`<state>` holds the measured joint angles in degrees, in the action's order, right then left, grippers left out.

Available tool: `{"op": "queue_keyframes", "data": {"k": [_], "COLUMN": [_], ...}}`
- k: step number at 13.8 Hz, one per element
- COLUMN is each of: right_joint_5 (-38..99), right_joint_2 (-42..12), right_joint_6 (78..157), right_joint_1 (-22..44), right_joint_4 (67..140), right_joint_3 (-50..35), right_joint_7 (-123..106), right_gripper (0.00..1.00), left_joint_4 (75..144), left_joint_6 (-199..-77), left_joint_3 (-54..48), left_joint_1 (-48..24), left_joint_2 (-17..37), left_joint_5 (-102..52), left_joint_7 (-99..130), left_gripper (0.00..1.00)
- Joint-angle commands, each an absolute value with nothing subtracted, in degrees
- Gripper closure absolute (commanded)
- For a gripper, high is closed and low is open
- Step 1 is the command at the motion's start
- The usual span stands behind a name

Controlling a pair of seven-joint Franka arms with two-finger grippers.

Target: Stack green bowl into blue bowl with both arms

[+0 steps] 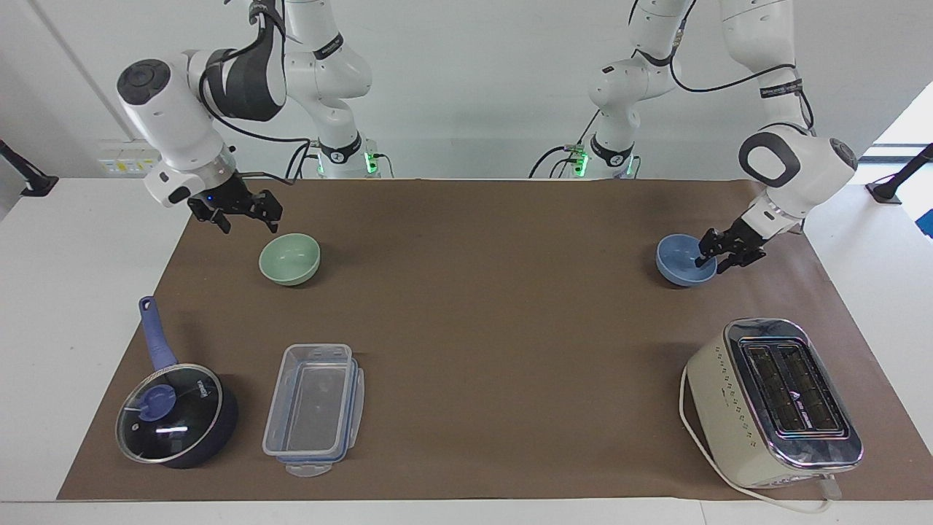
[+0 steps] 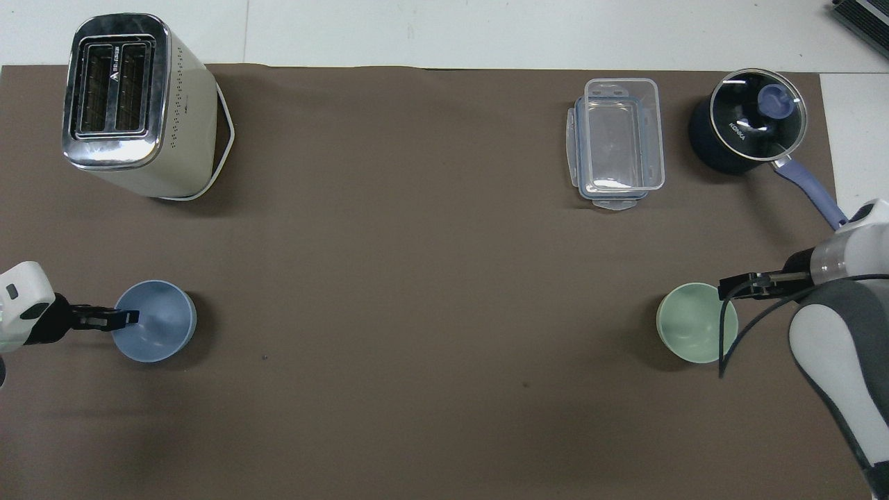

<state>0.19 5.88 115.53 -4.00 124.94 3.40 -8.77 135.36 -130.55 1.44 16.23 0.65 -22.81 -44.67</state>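
The blue bowl (image 1: 681,260) (image 2: 156,321) sits on the brown mat toward the left arm's end of the table. My left gripper (image 1: 716,259) (image 2: 128,317) is down at the bowl's rim, one finger inside the bowl and one outside, closing on the rim. The green bowl (image 1: 289,257) (image 2: 696,322) rests upright toward the right arm's end. My right gripper (image 1: 249,221) (image 2: 726,287) hangs open, well above the green bowl's rim, holding nothing.
A cream toaster (image 1: 776,401) (image 2: 132,104) stands farther from the robots than the blue bowl. A clear lidless container (image 1: 313,408) (image 2: 617,142) and a dark-blue lidded saucepan (image 1: 175,412) (image 2: 746,121) lie farther out than the green bowl.
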Motion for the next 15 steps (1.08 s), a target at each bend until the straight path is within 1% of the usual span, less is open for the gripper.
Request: {"op": "queue_keyframes", "data": {"k": [1,2,3,5,7,11,15], "right_joint_5": [0.4,0.3,0.2,-0.2,-0.2,-0.2,-0.2], "right_joint_2": [7.4,7.4,6.4,5.1,3.5,3.1,2.4], "right_joint_6": [122.9,123.4,124.4,131.0,132.1,132.2,133.0], "right_joint_1": [-6.5,-7.1,-7.8,-8.3,-9.5,-9.6,-9.7], "right_joint_4": [132.1,132.9,133.9,137.9,137.9,138.3,138.3], "right_joint_3": [3.2,3.2,3.2,3.2,3.1,3.1,3.1], "right_joint_7": [-14.5,-15.0,-15.2,-17.1,-17.4,-17.1,-17.0], "right_gripper": [0.0,0.0,0.0,0.0,0.0,0.0,0.0], "left_joint_4": [136.8,136.8,136.8,136.8,136.8,136.3,136.2], "left_joint_6": [-129.8,-129.5,-129.3,-128.2,-127.9,-127.3,-125.1], "left_joint_3": [1.5,1.5,1.5,1.5,1.6,0.8,0.6], "left_joint_1": [16.3,16.3,16.3,16.1,15.6,15.1,10.6], "left_joint_2": [-1.3,-1.3,-1.4,-2.2,-2.8,-5.1,-9.0], "left_joint_5": [-24.0,-24.0,-24.0,-24.1,-24.1,-24.0,-23.8], "left_joint_7": [-44.3,-43.7,-43.6,-43.5,-43.4,-40.8,-35.8], "left_gripper": [0.88,1.0,1.0,1.0,1.0,1.0,1.0]}}
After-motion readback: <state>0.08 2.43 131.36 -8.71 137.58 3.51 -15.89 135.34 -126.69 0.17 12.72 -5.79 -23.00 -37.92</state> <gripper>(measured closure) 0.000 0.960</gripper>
